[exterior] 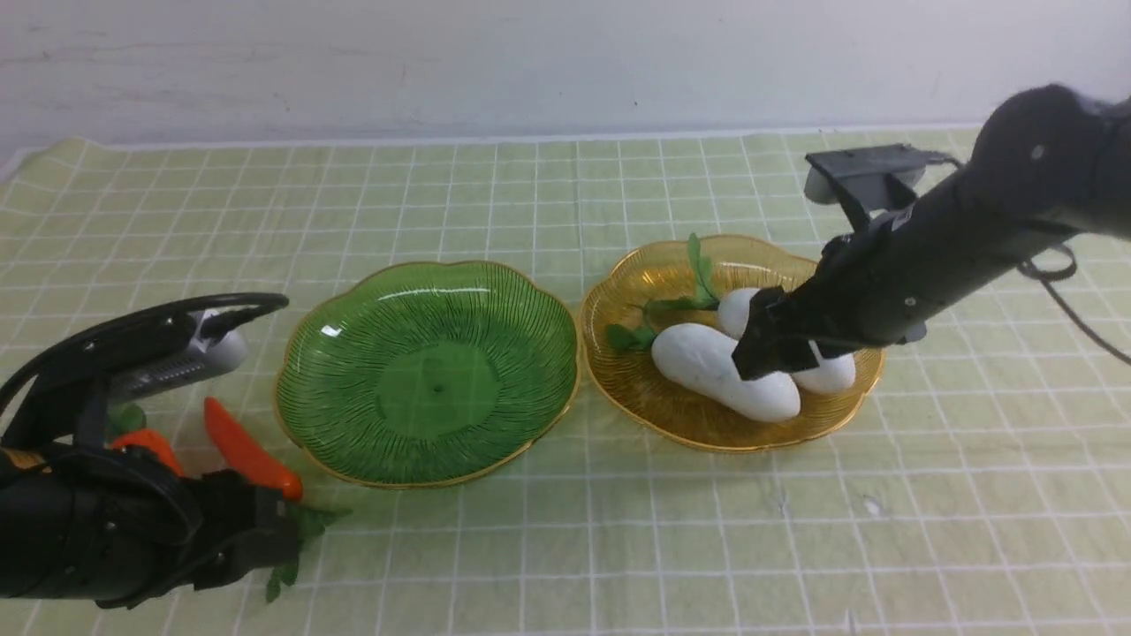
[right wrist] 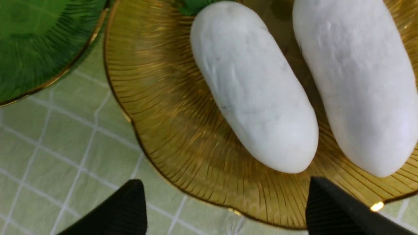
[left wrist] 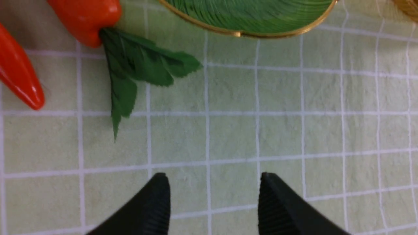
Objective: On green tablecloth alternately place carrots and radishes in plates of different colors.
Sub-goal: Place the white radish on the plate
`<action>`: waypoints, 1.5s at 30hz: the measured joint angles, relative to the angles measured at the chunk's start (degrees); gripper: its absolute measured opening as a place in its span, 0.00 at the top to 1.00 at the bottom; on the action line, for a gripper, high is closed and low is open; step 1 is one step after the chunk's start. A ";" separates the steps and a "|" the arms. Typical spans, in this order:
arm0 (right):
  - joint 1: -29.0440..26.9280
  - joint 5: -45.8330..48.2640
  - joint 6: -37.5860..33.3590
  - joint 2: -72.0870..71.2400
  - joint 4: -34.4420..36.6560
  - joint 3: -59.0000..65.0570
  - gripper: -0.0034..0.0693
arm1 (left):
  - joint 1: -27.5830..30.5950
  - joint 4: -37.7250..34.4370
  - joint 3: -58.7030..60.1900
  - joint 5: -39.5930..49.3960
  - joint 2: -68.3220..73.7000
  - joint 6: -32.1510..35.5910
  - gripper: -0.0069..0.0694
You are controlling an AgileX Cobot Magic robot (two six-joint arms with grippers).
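The carrots point(exterior: 250, 452) lie just beside my left gripper point(left wrist: 213, 176), jaws apart, near the worktop's left edge. My right gripper point(right wrist: 225, 181), also apart, hangs well away.

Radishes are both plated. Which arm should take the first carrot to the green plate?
Left. The left claw is open beside the carrots, next to the empty green plate; the right claw hangs over the radishes in the amber plate, farther off.
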 joint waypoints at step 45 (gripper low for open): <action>0.10 16.87 9.13 -37.95 -11.97 20.63 0.95 | 4.84 40.28 -13.39 -10.92 37.55 -41.16 0.56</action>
